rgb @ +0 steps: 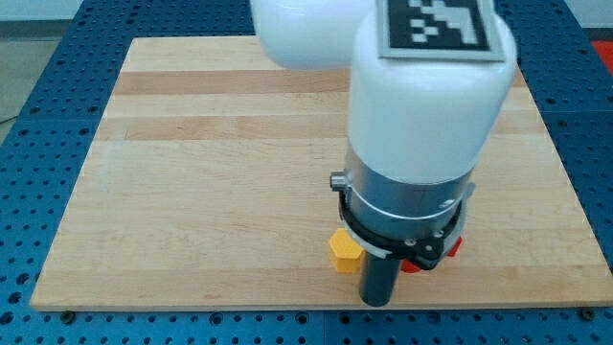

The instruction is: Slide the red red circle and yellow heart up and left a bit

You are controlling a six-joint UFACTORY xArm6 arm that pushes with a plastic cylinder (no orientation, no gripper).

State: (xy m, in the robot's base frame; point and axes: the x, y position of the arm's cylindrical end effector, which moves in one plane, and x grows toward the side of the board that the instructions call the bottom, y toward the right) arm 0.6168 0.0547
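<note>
Camera view: looming large over the right half of the wooden board (220,172), a white arm (426,96), descending from the view's top and carrying a black-and-white marker tag (439,27) on its upper face. Below the white housing, a grey metal collar (402,196), then a black ring, then the straight dark rod pointing down toward the view's bottom edge of the board. My tip (376,303) at the rod's very end, low on the board near its bottom edge, right of centre. No jaws here to open or close, only the bare rod, holding nothing.

Just left of the rod, near or touching it, a yellow hexagon (344,251); yellow heart not visible from this angle, likely hidden by the arm. Just right of the rod and slightly behind, bits of the red block (454,246) peeping out beneath the black ring, mostly covered; round outline impossible to confirm. Tip thus sitting between the two blocks and a little below them in the view. Whether tip touches either: cannot tell.

Around the board, a blue perforated table (38,144).
</note>
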